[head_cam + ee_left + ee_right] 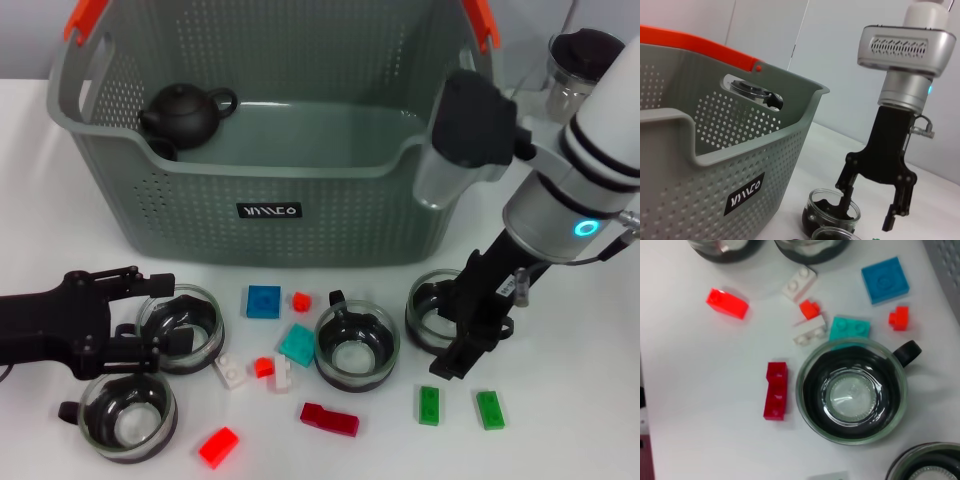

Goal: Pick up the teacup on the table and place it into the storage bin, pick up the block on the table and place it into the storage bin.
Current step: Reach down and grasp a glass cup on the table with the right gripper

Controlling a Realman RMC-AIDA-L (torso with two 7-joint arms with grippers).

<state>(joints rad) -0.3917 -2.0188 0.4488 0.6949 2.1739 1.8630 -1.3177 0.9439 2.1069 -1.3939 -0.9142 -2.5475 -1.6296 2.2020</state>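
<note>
Hovering at eight o'clock above the surface (580,455), the left hand (150,315) is gaping over a teacup (182,328); at four o'clock, the right hand (470,330) is straddling another teacup's (432,308) rim, open. The storage bin (270,200) is sitting at twelve.

The largest lettering is on the bin (270,150): a small black label (269,211) on its front wall, low and central below the dip in the rim, with white stylised characters too distorted to read surely. The left wrist view shows the same label (745,193) at a slant, no clearer.
</note>
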